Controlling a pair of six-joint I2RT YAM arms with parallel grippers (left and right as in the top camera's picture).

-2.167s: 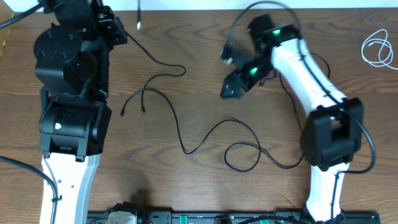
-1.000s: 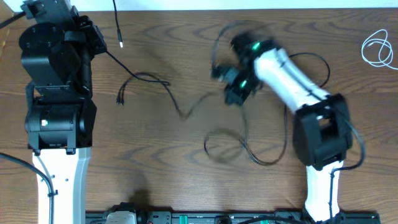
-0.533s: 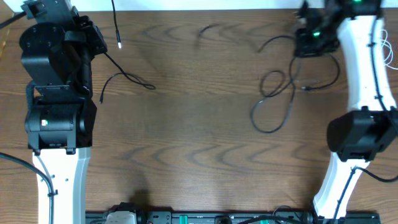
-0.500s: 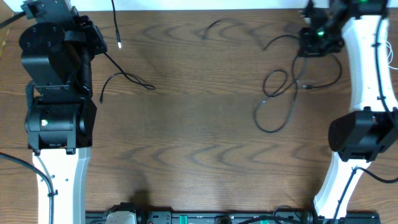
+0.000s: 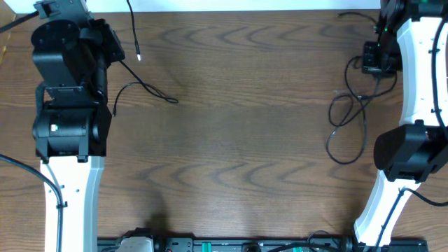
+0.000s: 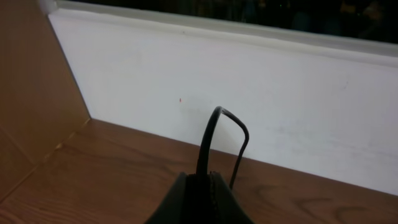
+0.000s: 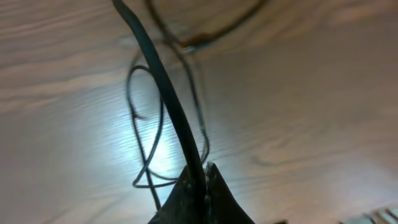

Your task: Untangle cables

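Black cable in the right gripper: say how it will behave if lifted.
Probably floppy: the black cable trails in loose loops from the right gripper. Likely light, being so thin. Its loops may snag each other where they cross.

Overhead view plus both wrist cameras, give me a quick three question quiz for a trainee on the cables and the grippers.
1. True or false: the left gripper is open.
2. The looped cable held by the right gripper lies on the table toward its: A left side, B middle, C right side.
3. Which wrist view shows a white wall?
Key: 1 false, it is shut on a black cable; 2 C; 3 left wrist.
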